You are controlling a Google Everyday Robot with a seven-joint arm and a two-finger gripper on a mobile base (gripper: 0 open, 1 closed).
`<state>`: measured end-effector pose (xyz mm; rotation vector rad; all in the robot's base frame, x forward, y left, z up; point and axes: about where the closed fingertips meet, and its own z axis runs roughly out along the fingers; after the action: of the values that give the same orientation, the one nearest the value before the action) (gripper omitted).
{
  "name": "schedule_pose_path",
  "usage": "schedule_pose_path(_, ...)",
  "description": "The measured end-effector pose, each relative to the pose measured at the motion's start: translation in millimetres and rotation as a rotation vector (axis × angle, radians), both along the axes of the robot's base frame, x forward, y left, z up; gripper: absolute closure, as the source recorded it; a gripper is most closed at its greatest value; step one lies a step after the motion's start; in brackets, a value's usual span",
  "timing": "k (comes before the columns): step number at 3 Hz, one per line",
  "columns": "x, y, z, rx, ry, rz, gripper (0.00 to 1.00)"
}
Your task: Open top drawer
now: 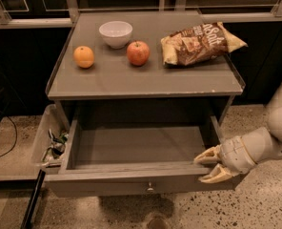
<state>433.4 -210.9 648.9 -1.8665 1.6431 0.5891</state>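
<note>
1. Top drawer [131,186]: pulled well out of the grey cabinet. The plain grey interior is exposed and holds no visible item. The small round brass knob [150,187] sits at the centre of the drawer front.

2. Pincer [200,170]: located at the right end of the drawer front, entering from the right on a white jointed arm [257,144].
   - State: spread. The two cream fingers [208,155] are visibly apart.
   - The upper finger lies at the top rim of the drawer front, near the right front corner.
   - The lower finger lies lower, in front of the face of the drawer front.
   - The right end of the drawer front lies between the two fingers. At least one finger presses on it.
   - The pincer is well apart from the knob.

3. Surface [131,80] (grey cabinet top, directly above the drawer opening):
   - White bowl [115,33]: upright, rear, left of centre.
   - Orange [84,57]: front left of the bowl, apart from it.
   - Red apple [138,53]: just in front and right of the bowl.
   - Brown chip bag [200,43]: lying flat on the right side, near the apple but not touching it.

4. Surroundings:
   - A pale bin [42,140] stands on the floor against the left side of the cabinet, with crumpled wrappers [55,144] in it.
   - The floor [265,202] is speckled stone.
</note>
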Motion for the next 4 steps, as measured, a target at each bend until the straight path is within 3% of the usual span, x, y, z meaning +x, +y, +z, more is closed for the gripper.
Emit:
schedule_pose_path(1, -11.0, -5.3, 1.5, -0.005, -0.005, -0.012, 1.00)
schedule_pose_path(2, -18.5, -7.7, 1.6, -0.005, -0.006, -0.026, 0.82)
schedule_pose_path(4, -18.5, -7.7, 1.6, -0.005, -0.006, -0.026, 0.36)
